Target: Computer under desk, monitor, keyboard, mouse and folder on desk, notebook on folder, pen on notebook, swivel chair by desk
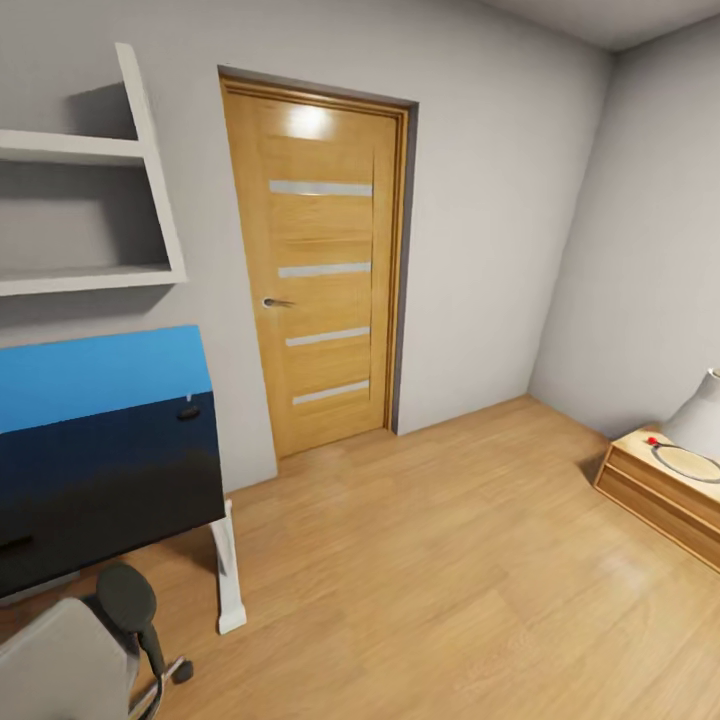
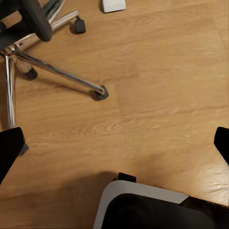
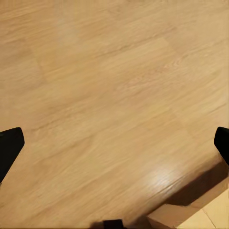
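Presently, we record the following.

Desk: we find the desk (image 1: 110, 480) at the left edge of the head view, its glossy black top mirroring a blue wall panel (image 1: 100, 375), one white leg (image 1: 228, 570) standing on the wood floor (image 1: 420, 560).
Mouse: a small dark oval, which we judge to be the mouse (image 1: 189, 411), lies near the desk's right end.
Swivel chair: the swivel chair (image 1: 75, 650) sits in the lower left corner of the head view, just beside the desk front; its chrome base (image 2: 52, 69) crosses the upper left of the left wrist view.
Left gripper: the left gripper (image 2: 114, 143) is spread wide and empty, its fingertips (image 2: 8, 148) at the frame edges over bare floor.
Right gripper: the right gripper (image 3: 114, 143) is likewise wide apart and empty, over floor beside a cardboard box.
Deciding relation: we judge the chair and desk lie to the robot's left, so the left arm is the nearer.
Other task items: we cannot tell where the folder, notebook or pen are.
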